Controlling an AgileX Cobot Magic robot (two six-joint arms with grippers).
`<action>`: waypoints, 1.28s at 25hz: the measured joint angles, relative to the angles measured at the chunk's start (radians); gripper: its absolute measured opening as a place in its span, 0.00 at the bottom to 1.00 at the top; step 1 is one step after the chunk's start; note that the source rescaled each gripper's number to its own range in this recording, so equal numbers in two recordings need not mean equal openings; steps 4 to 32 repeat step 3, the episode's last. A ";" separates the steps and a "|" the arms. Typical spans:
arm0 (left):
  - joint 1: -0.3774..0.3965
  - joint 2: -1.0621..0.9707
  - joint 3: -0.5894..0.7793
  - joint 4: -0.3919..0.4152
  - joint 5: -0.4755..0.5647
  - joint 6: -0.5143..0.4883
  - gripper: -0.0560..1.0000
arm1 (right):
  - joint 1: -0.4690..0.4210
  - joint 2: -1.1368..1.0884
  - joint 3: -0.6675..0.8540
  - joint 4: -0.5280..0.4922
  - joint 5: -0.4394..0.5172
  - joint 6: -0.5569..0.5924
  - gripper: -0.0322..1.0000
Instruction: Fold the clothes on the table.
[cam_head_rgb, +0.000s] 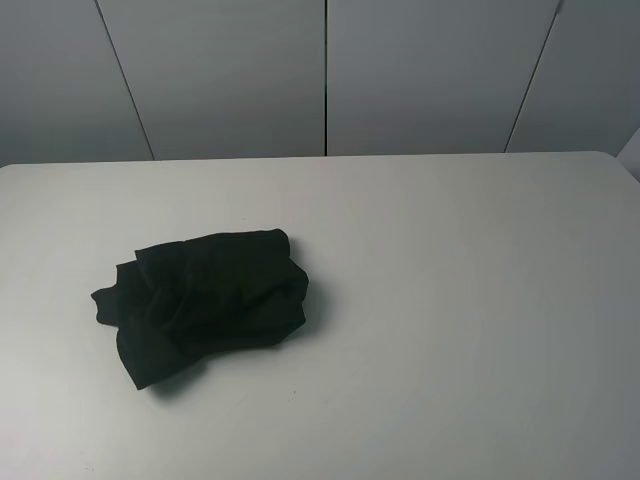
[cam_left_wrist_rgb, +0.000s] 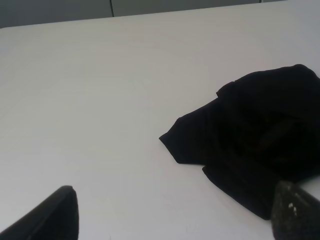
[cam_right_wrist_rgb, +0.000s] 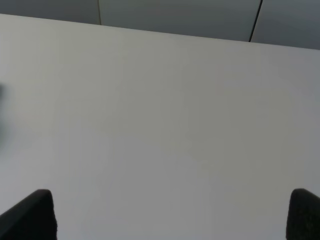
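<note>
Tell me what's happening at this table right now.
Nothing is being handled yet. A black T-shirt lies crumpled in a heap on the left part of the white table, not spread or folded. Neither arm shows in the high view. The left gripper and the right gripper hover with jaws open and empty, the left one near the shirt.

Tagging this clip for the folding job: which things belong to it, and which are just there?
Job:
- shirt, black, crumpled in a heap
- table, white, under it
- left gripper, open, near the shirt
- right gripper, open, over bare table

Just there:
- grey wall panels behind the table
</note>
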 joint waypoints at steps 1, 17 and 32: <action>0.000 0.000 0.000 0.000 0.000 0.000 1.00 | 0.000 0.000 0.000 0.000 0.000 0.000 1.00; 0.000 0.000 0.000 0.000 0.000 0.000 1.00 | 0.000 0.000 0.000 0.000 0.000 0.000 1.00; 0.000 0.000 0.000 0.000 0.000 0.000 1.00 | 0.000 0.000 0.000 0.000 0.000 0.000 1.00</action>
